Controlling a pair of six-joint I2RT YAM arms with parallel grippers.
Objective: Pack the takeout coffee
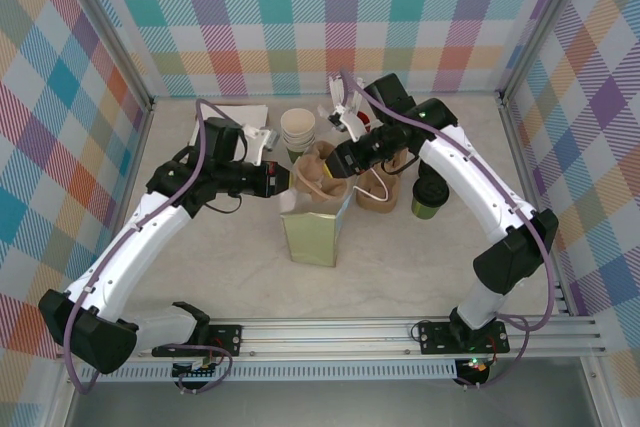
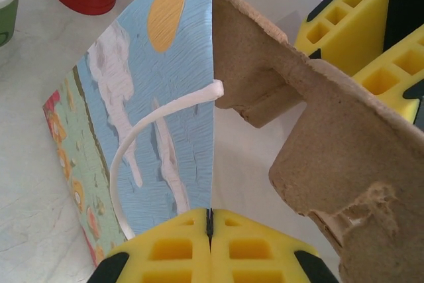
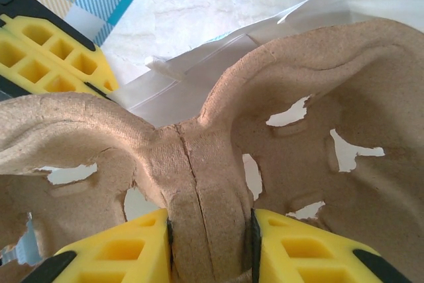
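A pale marbled table [image 1: 235, 272] stands inside bright plaid walls [image 1: 300, 7]. At the left, the left gripper [image 2: 211, 231] is pinched shut on the top edge of the paper bag [image 1: 315, 235], which stands open mid-table. Just to its right, the right gripper [image 3: 211, 238] clamps the centre ridge of a pulp cup carrier [image 3: 298, 64] over the bag's mouth. Furthest right, the takeout coffee [image 1: 430, 195] stands upright on the table, clear of both pairs of fingers.
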